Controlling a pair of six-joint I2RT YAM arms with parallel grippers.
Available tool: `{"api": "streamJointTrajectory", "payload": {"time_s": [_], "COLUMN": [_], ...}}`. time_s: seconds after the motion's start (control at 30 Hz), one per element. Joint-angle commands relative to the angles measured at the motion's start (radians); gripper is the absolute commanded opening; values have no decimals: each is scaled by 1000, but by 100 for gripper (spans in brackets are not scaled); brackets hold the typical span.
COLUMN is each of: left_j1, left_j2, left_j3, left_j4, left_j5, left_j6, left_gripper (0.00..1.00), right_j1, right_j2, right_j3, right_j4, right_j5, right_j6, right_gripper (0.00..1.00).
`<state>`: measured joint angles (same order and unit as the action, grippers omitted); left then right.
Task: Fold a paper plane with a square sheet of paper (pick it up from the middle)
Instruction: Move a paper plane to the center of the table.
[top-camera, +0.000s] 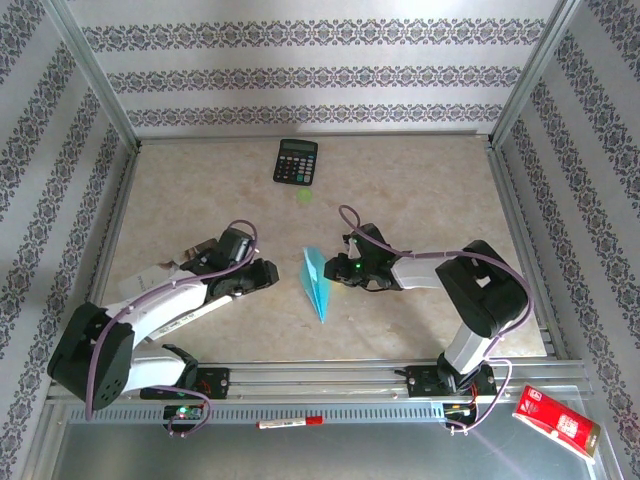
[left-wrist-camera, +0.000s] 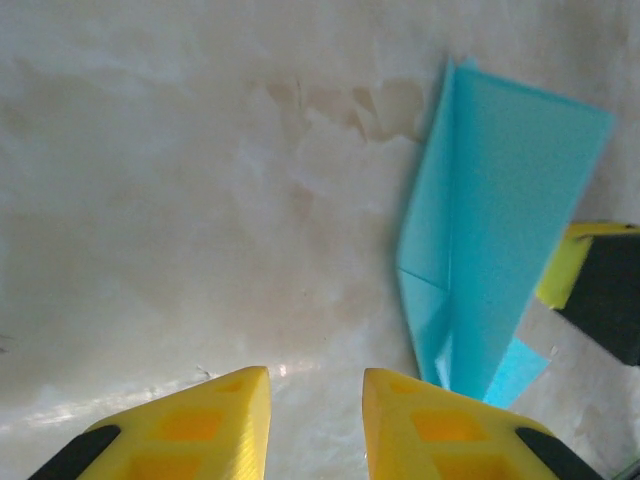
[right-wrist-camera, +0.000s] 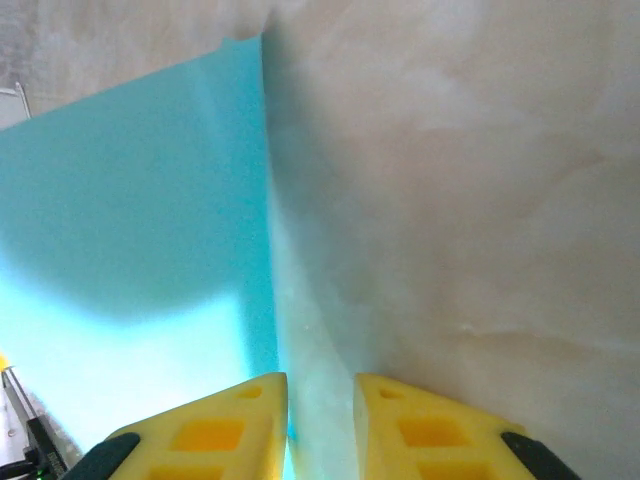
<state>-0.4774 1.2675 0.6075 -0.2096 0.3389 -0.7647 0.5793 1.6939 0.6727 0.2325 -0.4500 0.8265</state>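
Top external view: the paper plane (top-camera: 316, 282) lies on the table (top-camera: 420, 200) between the two arms, closer to the near edge than to the calculator (top-camera: 296, 161) at the far side.
Long axis: it runs almost from far to near. The wide end is on the far side, and the sharp tip points to the near edge, a little toward your right.
Right gripper: the right gripper (top-camera: 337, 271) touches the right edge of the plane around its middle, coming from the right side.
Right wrist view: the fingers are close together with a narrow slit between them. A pale cyan strip of the fold goes down into this slit, but I judge they are not clamped on the plane there. The big cyan face stands to the left of the fold.
Left gripper: the left gripper (top-camera: 268, 273) is near the plane on its left side, apart from it and not touching.
Left wrist view: the two yellow fingers (left-wrist-camera: 210, 425) are apart, with bare table between them. The plane is ahead and to their right, and partly lifted on the side where the right arm's yellow finger shows.
Nearer arm: the right one, because it has contact; the left one is free.
Relation for the coming move: for the left gripper the plane lies to the right, with its long side facing it. I think you should approach across the axis, not along it.
Risk: thin paper can slide or open if you push it sideways.
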Motion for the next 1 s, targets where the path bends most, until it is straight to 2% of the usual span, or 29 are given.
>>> {"api": "streamJointTrajectory", "payload": {"time_s": [0.0, 0.23, 0.37, 0.53, 0.7, 0.87, 0.97], "left_j1": [-45, -86, -103, -128, -128, -127, -121], "left_j2": [41, 151, 200, 276, 334, 404, 427], "left_j3": [40, 83, 113, 145, 170, 197, 212], "left_j4": [62, 120, 124, 171, 183, 231, 236], "left_j5": [29, 103, 126, 175, 162, 196, 192], "left_j6": [-23, -35, -35, -56, -59, -75, -69], "left_gripper": [30, 35, 36, 39, 40, 40, 34], "right_j1": [-21, -24, -29, -30, -31, -32, -33], "right_j2": [-41, -39, -55, -63, -53, -55, -54], "right_j3": [-31, -33, -42, -42, -50, -48, -50], "right_j4": [-12, -32, -47, -68, -61, -62, -65], "right_j5": [13, 26, 37, 50, 52, 53, 54], "right_j6": [-42, -52, -58, -70, -70, -73, -73], "right_gripper": [26, 22, 26, 26, 21, 21, 21]}}
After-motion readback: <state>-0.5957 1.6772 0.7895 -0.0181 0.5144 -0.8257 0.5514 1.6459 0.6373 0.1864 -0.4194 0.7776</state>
